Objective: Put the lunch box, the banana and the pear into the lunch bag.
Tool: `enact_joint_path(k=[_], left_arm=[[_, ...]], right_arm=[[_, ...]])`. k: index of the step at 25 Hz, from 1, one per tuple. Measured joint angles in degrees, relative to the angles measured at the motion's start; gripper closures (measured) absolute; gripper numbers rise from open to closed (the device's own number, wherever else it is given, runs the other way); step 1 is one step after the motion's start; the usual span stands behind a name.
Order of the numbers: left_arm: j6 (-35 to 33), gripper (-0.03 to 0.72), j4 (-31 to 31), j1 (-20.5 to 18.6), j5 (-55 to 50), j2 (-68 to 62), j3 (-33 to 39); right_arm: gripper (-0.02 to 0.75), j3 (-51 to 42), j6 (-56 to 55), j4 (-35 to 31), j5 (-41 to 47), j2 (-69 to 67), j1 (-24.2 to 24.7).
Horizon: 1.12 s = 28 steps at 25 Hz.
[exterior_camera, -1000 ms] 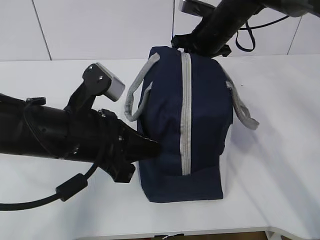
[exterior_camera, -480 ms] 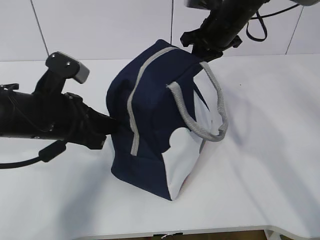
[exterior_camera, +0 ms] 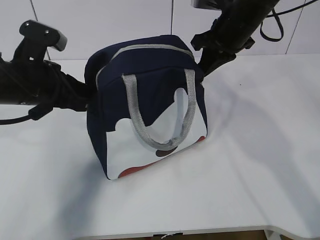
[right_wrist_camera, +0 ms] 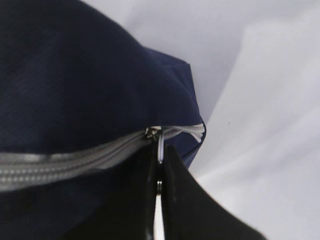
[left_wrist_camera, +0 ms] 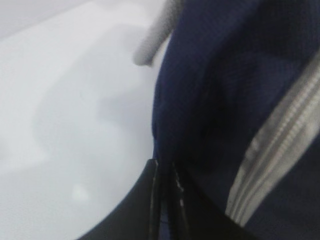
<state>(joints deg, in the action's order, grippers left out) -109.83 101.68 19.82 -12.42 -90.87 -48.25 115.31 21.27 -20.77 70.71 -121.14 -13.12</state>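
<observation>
your bag (exterior_camera: 150, 107) stands upright on the table (exterior_camera: 260, 165), printed side and one grey handle (exterior_camera: 159, 112) facing the camera, zipper (exterior_camera: 145, 48) closed across the top. your left gripper (left_wrist_camera: 167, 172) is pinching navy fabric at the bag's left end. your right gripper (right_wrist_camera: 159, 165) is clamped on the metal zipper pull (right_wrist_camera: 160, 146) at the right end.

White table (exterior_camera: 260, 165), white panelled wall (exterior_camera: 100, 25)
</observation>
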Motion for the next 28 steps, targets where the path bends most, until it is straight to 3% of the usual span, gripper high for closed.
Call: enact_joint_path(k=[17,21,28], left_arm=[[-14.9,0.704,-0.1,0.0,1.6,-0.3,-4.0],[-15.9,0.704,-0.1,0.0,1.7,-0.3,-4.0],[-16.1,0.704,-0.1,0.0,1.9,-0.5,-4.0]], right_arm=[[0.72,-21.7,0.2,-3.0,-1.3,17.6,0.0],[0.72,-22.3,-3.8,-2.9,-7.6,18.8,0.3],[0.72,-22.4,-7.6,-2.4,-9.9,18.9,2.6]])
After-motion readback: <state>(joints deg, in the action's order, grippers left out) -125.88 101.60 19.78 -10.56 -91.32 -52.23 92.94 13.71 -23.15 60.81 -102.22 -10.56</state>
